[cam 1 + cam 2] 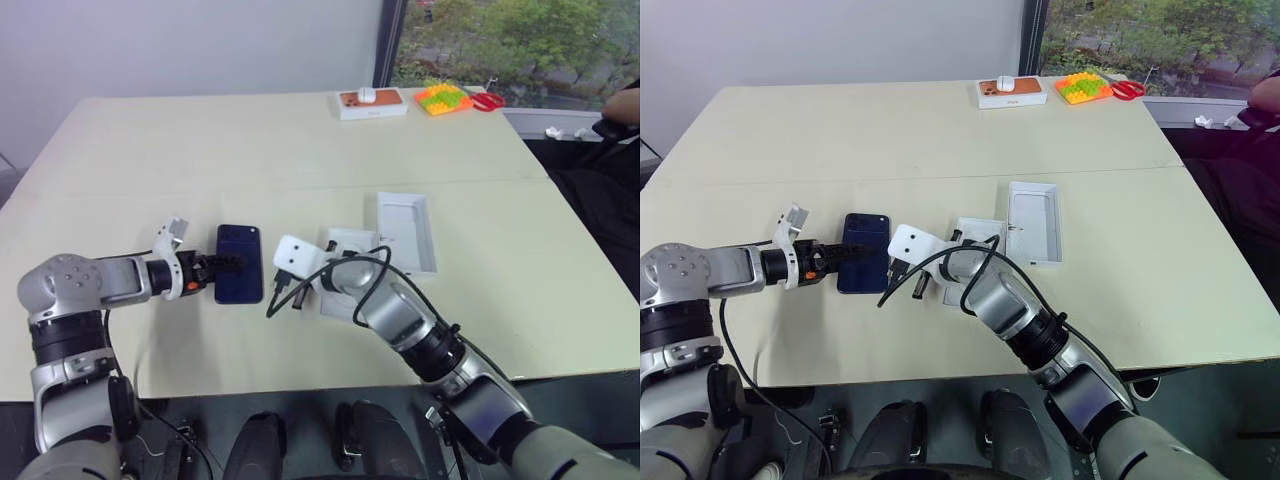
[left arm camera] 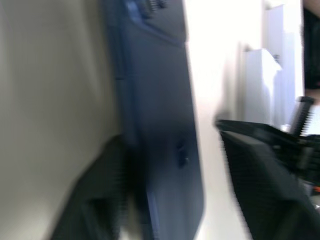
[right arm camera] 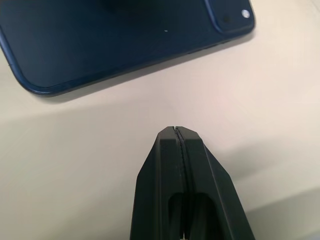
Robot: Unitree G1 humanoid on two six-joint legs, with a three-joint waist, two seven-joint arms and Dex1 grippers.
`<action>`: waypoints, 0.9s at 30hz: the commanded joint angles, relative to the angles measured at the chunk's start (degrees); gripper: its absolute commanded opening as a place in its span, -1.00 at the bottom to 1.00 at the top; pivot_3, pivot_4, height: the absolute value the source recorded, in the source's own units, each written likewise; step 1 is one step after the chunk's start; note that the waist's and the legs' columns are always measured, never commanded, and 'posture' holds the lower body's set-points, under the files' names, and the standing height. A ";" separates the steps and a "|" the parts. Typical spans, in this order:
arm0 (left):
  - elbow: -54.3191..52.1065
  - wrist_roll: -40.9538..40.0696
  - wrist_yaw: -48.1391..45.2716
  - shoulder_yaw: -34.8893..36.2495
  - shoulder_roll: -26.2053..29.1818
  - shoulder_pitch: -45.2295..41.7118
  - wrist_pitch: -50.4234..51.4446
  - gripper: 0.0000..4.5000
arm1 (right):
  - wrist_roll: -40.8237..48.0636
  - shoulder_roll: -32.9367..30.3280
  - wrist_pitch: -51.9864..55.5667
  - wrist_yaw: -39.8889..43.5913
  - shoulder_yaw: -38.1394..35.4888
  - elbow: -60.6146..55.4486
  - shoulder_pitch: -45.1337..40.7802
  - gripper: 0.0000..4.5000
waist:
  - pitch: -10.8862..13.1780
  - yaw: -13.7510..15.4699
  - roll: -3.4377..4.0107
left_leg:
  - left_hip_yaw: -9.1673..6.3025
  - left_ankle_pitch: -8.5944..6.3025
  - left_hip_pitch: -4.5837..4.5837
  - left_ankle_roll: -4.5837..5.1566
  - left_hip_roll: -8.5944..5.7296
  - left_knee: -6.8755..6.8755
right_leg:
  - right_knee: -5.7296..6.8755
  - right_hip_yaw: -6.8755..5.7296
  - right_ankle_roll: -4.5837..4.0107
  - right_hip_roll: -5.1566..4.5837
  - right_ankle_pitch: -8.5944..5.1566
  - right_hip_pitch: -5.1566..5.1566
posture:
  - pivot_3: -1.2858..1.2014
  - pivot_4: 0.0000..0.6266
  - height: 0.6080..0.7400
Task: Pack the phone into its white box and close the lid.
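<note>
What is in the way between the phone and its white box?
The right gripper, shut, hangs over the table between the phone and the white box.

The phone (image 1: 240, 263), a slim dark navy slab with rounded corners, lay back up on the counter (image 1: 250, 160), its camera lenses at the far left corner. The lid (image 1: 407, 231), a shallow white shell, lay open side up well to its right. The white box (image 1: 343, 243) sat between them, partly hidden.
</note>
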 commanded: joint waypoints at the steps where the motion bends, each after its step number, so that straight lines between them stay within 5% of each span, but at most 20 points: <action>1: -1.08 0.60 0.17 0.66 -0.15 -0.25 0.69 -0.58 | 0.20 -0.24 0.79 -0.45 -1.35 -4.08 -1.19 -1.00 | 0.00 0.10 -0.03 | 0.00 0.00 -0.12 0.00 0.00 0.02 | 0.00 0.00 -0.04 0.00 0.02 -0.11 | 0.03 -0.52 1.00; 2: -1.23 0.51 -0.06 0.97 -0.13 -0.38 0.85 -0.77 | 0.18 -0.37 1.00 -0.46 -1.29 -4.46 -1.10 -1.00 | 0.00 0.22 -0.04 | 0.00 0.00 -0.18 0.00 0.00 0.03 | 0.00 -0.01 -0.09 0.00 0.05 -0.16 | 0.03 -0.52 1.00; 10: 0.38 -0.83 -3.14 3.99 1.05 -0.81 0.43 -0.77 | -0.18 -2.84 4.07 -0.57 -1.90 -10.41 -0.31 -1.00 | 0.03 -0.01 -0.06 | 0.03 0.00 -0.18 0.00 -0.03 -0.01 | -0.01 -0.01 -0.11 0.01 0.06 -0.18 | 0.03 -0.52 1.00; 12: 0.37 -1.04 -3.96 4.23 1.37 -0.35 0.56 -0.98 | -0.21 -4.25 5.77 -0.35 -2.91 -13.54 -0.57 -1.00 | 0.06 0.01 -0.11 | 0.03 0.00 -0.22 0.00 -0.03 -0.01 | -0.01 -0.02 -0.11 0.03 0.07 -0.23 | 0.03 -0.52 1.00; 17: -2.55 -4.07 -5.35 7.12 0.54 -0.10 2.62 -0.99 | 1.69 -9.19 11.18 1.83 -6.60 -23.64 0.15 -1.00 | 0.17 0.14 -0.22 | 0.03 0.00 -0.23 0.00 -0.03 0.00 | -0.01 -0.02 -0.11 0.02 0.06 -0.23 | 0.03 -0.52 1.00; 22: -8.42 -9.07 -1.75 5.71 -3.82 -1.28 2.98 -0.99 | 5.84 -16.50 14.53 5.03 -11.96 -33.62 4.23 -1.00 | 0.25 0.66 -0.31 | 0.02 0.00 -0.34 0.01 -0.04 0.02 | -0.05 -0.08 -0.11 -0.03 0.07 -0.24 | 0.03 -0.52 1.00; 27: -15.31 -18.28 7.45 3.02 -14.83 -3.97 2.98 -0.99 | 13.26 -22.05 14.70 9.12 -19.84 -42.73 11.09 -1.00 | 0.32 1.68 -0.41 | 0.04 -0.03 -0.39 0.06 -0.08 0.11 | -0.13 -0.09 -0.07 -0.14 0.05 -0.16 | 0.03 -0.52 1.00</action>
